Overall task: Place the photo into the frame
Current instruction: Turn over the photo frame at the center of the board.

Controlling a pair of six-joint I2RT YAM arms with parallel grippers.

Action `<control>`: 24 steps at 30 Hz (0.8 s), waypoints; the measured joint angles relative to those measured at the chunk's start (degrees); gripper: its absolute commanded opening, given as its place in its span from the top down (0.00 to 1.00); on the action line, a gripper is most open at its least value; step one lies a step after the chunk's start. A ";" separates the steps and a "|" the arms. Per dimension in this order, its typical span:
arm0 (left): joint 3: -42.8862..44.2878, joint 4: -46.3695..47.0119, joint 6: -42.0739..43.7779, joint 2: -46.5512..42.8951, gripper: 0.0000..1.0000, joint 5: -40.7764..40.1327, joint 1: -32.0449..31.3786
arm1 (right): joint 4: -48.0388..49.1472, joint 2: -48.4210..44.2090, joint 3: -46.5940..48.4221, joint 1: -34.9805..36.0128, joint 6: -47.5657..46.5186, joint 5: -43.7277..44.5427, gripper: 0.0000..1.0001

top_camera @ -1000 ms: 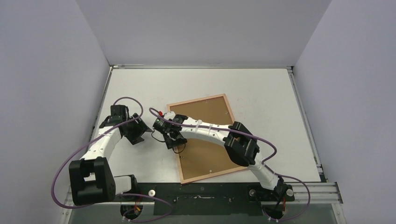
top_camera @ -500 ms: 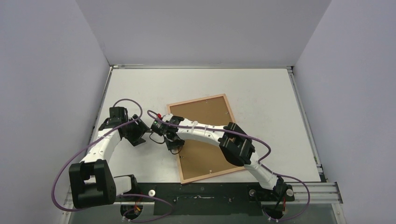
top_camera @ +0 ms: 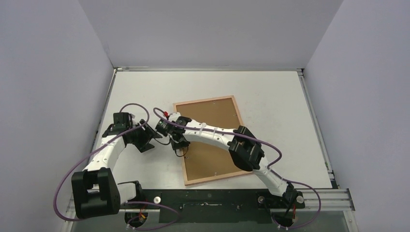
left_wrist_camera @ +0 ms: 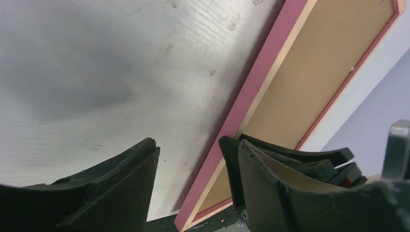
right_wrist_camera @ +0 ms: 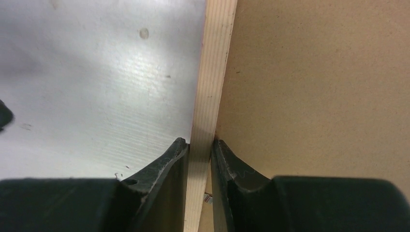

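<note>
One tan-backed rectangular wooden frame (top_camera: 212, 113), two claws, right claw (right_wrist_camera: 199, 142) pinched its left rail, left claw (left_wrist_camera: 188, 142) spread, pink edge showed only in left-wrist view

You see the frame (left_wrist_camera: 261, 82) pink along its outer edge, pale tan wood on its back, around plain brown board (left_wrist_camera: 319, 72); the table (left_wrist_camera: 96, 58) is white.
</note>
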 measured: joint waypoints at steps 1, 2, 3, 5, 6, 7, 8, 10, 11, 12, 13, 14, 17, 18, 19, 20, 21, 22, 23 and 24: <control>0.00 0.24 0.00 -0.04 0.40 0.76 0.00 | 0.46 -0.31 0.00 -0.48 0.04 0.00 1.00; -0.02 0.70 0.02 -0.13 0.40 1.75 0.00 | 1.01 -0.79 0.00 -1.14 0.09 -0.11 1.00; -0.02 1.29 0.04 -0.24 0.40 2.67 0.00 | 1.66 -1.36 0.00 -2.01 0.13 -0.42 1.00; -0.02 3.08 0.02 -0.76 0.38 5.79 -0.02 | 3.17 -2.84 -0.02 -4.24 0.11 -1.55 1.00; -0.04 4.09 0.00 -1.18 0.37 7.45 -0.02 | 4.04 -3.76 0.00 -5.66 0.04 -2.40 1.00; -0.20 5.51 -0.02 -1.92 0.36 9.29 -0.04 | 5.05 -4.87 0.02 -7.54 -0.09 -3.37 1.00; -0.35 6.43 -0.04 -2.56 0.35 10.51 -0.11 | 5.57 -5.68 0.17 -8.85 -0.24 -3.87 1.00; -1.36 9.70 -0.59 -4.37 0.33 13.25 -0.74 | 6.21 -6.93 1.27 -11.54 -0.66 -5.07 1.00; -2.08 11.72 -1.25 -5.33 0.33 14.29 -1.49 | 6.60 -7.43 1.92 -13.00 -0.81 -5.60 1.00; -2.71 13.44 -1.88 -6.01 0.32 15.02 -2.43 | 6.95 -7.78 2.62 -14.32 -0.96 -6.01 1.00; -3.56 15.80 -2.91 -6.75 0.30 15.52 -3.89 | 7.17 -8.07 3.04 -15.23 -1.11 -6.36 1.00; -4.46 18.27 -3.89 -7.34 0.29 15.65 -5.77 | 7.50 -8.41 3.37 -16.22 -1.31 -6.91 1.00; -6.88 25.38 -7.17 -7.96 0.26 14.95 -12.13 | 8.00 -9.01 3.80 -18.08 -1.55 -8.63 1.00; -7.56 27.61 -8.00 -7.93 0.26 14.43 -14.05 | 7.98 -9.07 3.80 -18.40 -1.55 -9.40 1.00; -8.13 29.64 -8.87 -7.78 0.26 14.10 -15.78 | 7.96 -9.11 3.80 -18.58 -1.55 -10.05 1.00; -8.46 31.54 -9.53 -7.32 0.25 13.86 -17.31 | 7.91 -9.11 3.80 -18.67 -1.55 -10.56 1.00; -8.57 33.16 -10.14 -6.64 0.25 13.64 -18.43 | 7.85 -9.11 3.80 -18.71 -1.55 -11.08 1.00; -8.57 35.17 -10.78 -5.53 0.25 13.42 -19.65 | 7.78 -9.11 3.80 -18.69 -1.55 -11.58 1.00; -8.57 37.09 -11.30 -4.31 0.25 13.14 -20.76 | 7.67 -9.11 3.80 -18.69 -1.55 -12.09 1.00; -8.59 38.95 -12.02 -3.10 0.25 12.85 -21.75 | 7.58 -9.11 3.80 -18.64 -1.55 -12.55 1.00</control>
